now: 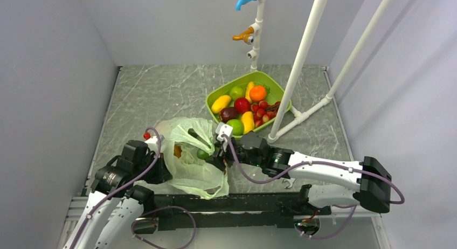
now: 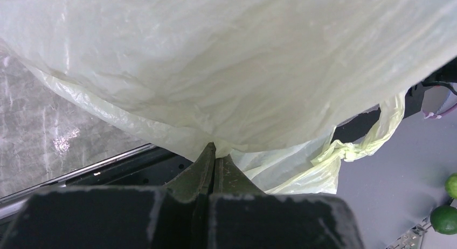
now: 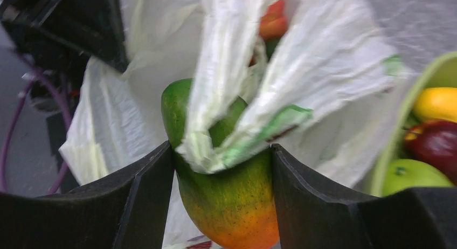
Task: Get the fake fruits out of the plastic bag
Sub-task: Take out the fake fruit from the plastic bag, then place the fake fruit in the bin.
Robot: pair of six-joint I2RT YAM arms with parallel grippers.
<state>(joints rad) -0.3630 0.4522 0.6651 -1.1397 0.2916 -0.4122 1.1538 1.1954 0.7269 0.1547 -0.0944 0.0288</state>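
Observation:
The pale-green plastic bag lies crumpled at the near middle of the table. My left gripper is shut on a fold of the bag at its left edge. My right gripper is shut on a green-orange fake fruit at the bag's mouth, with a loop handle draped over the fruit. In the top view the fruit shows green beside the right gripper. An orange-brown piece shows through the bag. More orange fruit sits deeper inside.
A green tray behind the bag holds yellow, red, green and orange fruits and red berries. A white pipe frame stands at the tray's right. Two green fruits show at the left wrist view's right edge.

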